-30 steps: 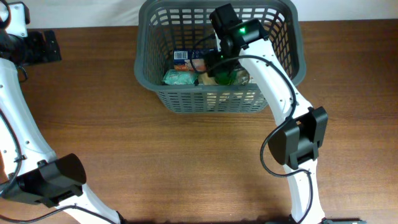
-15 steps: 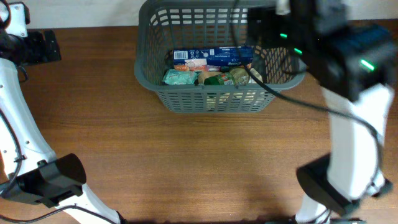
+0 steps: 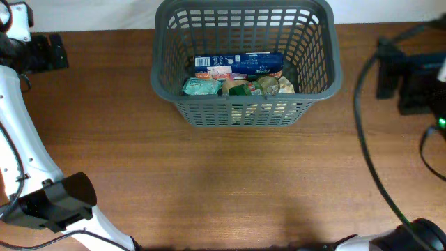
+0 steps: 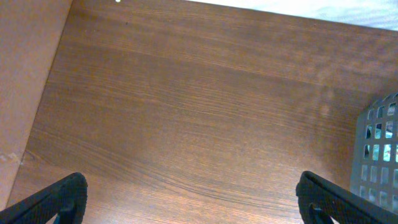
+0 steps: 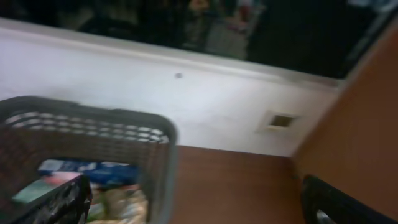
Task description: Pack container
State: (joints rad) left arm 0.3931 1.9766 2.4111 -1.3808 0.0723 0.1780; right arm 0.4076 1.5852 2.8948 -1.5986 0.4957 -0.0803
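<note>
The dark grey slotted basket [image 3: 315, 80] stands at the back middle of the table. In it lie a blue packet [image 3: 247, 63], a teal packet [image 3: 201, 86] and some green and tan round items [image 3: 259, 86]. My right gripper [image 3: 390, 73] is off to the right of the basket, open and empty; its blurred wrist view [image 5: 196, 205] shows the basket [image 5: 158, 140] at the left. My left gripper [image 3: 59, 52] is at the far back left, open and empty over bare wood [image 4: 196, 202]. The basket's corner [image 4: 379, 149] shows at the right of the left wrist view.
A white wall [image 5: 205, 93] runs behind the table's back edge. The table's left edge [image 4: 46, 93] lies close to my left gripper. The left arm's white links [image 3: 21, 139] run down the left side of the table.
My right gripper has come up out of the basket and swung away to the right side of the table, empty. The items stay in the basket. The left arm has not moved.
</note>
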